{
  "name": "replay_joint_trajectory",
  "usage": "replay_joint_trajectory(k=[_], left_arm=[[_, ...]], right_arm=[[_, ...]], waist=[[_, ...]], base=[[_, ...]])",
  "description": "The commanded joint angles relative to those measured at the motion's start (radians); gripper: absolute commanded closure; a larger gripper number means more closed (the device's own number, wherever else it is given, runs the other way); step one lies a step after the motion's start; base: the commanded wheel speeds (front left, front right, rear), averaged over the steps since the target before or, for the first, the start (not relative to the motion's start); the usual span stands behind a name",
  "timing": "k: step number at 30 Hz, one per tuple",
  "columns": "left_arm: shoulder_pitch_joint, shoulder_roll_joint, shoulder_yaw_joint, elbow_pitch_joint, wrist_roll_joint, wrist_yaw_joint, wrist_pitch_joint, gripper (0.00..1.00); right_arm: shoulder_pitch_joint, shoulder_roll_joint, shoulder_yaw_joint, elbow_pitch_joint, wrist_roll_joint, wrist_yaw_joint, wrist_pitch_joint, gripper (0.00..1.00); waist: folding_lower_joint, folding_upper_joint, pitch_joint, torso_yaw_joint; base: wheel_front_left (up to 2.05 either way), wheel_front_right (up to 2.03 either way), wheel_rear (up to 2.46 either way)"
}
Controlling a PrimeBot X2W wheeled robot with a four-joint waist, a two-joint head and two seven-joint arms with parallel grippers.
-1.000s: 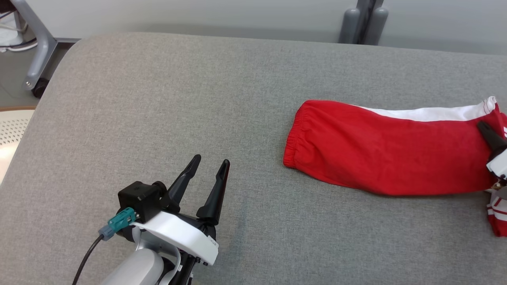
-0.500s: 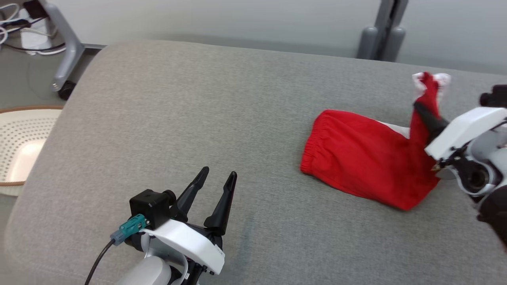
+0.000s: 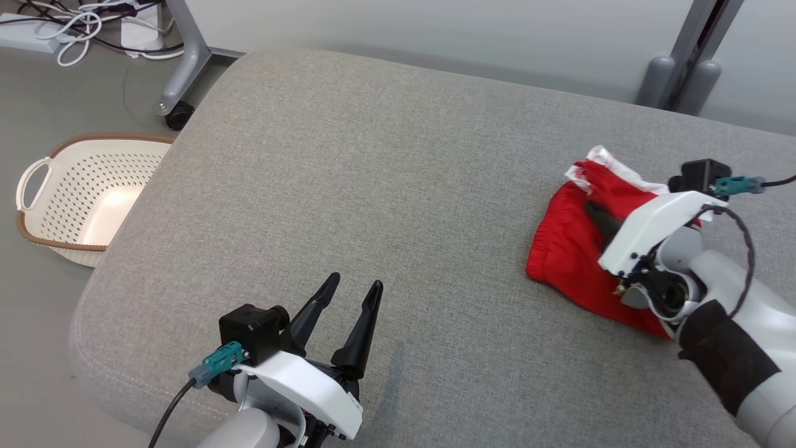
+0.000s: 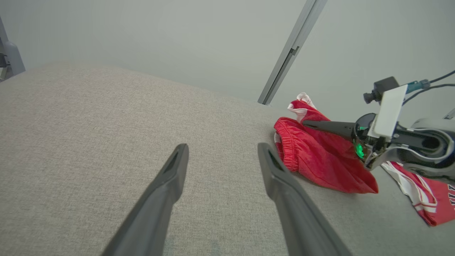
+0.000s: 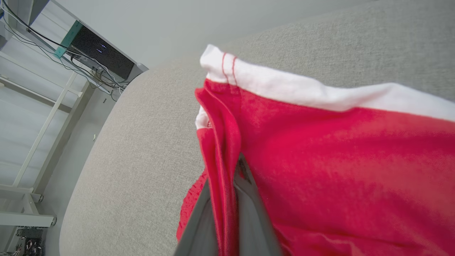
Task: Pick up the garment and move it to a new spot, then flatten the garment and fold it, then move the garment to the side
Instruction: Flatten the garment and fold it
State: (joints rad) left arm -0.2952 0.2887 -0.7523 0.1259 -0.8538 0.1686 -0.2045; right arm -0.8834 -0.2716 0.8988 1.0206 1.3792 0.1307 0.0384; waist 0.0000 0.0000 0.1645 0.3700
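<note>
head view: garment bunched at right of grey cushion; right gripper pinches it near white-trimmed hem, that end raised. left gripper spread, empty, well apart from cloth. we judge cloth light, soft, floppy; best hold at hem or elastic waist.
left wrist view: striped red piece cut by frame edge; we cannot tell whether same garment.
right wrist view: fingers clamp red fold, tips buried; layers caught unclear.
</note>
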Motion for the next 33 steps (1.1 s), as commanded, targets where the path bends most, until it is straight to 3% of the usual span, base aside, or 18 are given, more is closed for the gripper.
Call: replay_joint_trajectory(k=[1,10,17,21,24,25,26,27,28,33], left_arm=[[-0.006,-0.001,0.002,0.004,0.002,0.001,-0.004,0.0],[0.014,0.01,0.008,0.015,-0.008,0.005,-0.007,0.0],[0.038,0.026,0.026,-0.003,-0.012,0.02,-0.02,0.0],[0.046,0.028,0.025,-0.013,-0.011,0.026,-0.022,0.0],[0.038,0.029,0.022,-0.021,-0.009,0.026,-0.02,0.0],[0.034,0.03,0.021,-0.021,-0.007,0.025,-0.019,0.0],[0.029,0.029,0.02,-0.022,-0.006,0.024,-0.017,0.0],[0.024,0.028,0.019,-0.023,-0.005,0.024,-0.015,0.0],[0.02,0.027,0.019,-0.023,-0.003,0.023,-0.015,0.0],[0.012,0.025,0.017,-0.019,0.0,0.02,-0.014,0.0]], right_arm=[[-0.014,0.01,0.002,0.003,-0.002,0.0,0.001,0.0],[0.015,0.005,0.006,-0.112,-0.003,0.0,-0.072,0.0],[0.059,-0.123,-0.025,-0.252,-0.023,0.0,-0.2,0.0],[0.095,-0.193,-0.055,-0.241,-0.033,0.0,-0.246,0.0],[0.111,-0.21,-0.061,-0.207,-0.046,0.0,-0.254,0.0],[0.114,-0.209,-0.059,-0.192,-0.051,0.0,-0.254,0.08],[0.114,-0.208,-0.057,-0.174,-0.059,0.0,-0.256,0.42],[0.113,-0.202,-0.057,-0.158,-0.06,0.0,-0.256,0.83],[0.11,-0.192,-0.057,-0.141,-0.061,0.0,-0.251,1.0],[0.088,-0.153,-0.038,-0.072,-0.074,0.0,-0.213,1.0]], waist=[[0.0,0.0,-0.001,0.001],[0.0,0.0,-0.044,-0.081],[0.0,0.0,-0.081,-0.175],[0.0,0.0,-0.083,-0.197],[0.0,0.0,-0.074,-0.197],[0.0,0.0,-0.068,-0.194],[0.0,0.0,-0.063,-0.189],[0.0,0.0,-0.058,-0.183],[0.0,0.0,-0.052,-0.177],[0.0,0.0,-0.034,-0.144]], base=[[0.0,0.0,0.0],[0.0,0.0,0.0],[0.0,0.0,0.0],[0.0,0.0,0.0],[0.0,0.0,0.0],[0.0,0.0,0.0],[0.0,0.0,0.0],[0.0,0.0,0.0],[0.0,0.0,0.0],[0.0,0.0,0.0]])
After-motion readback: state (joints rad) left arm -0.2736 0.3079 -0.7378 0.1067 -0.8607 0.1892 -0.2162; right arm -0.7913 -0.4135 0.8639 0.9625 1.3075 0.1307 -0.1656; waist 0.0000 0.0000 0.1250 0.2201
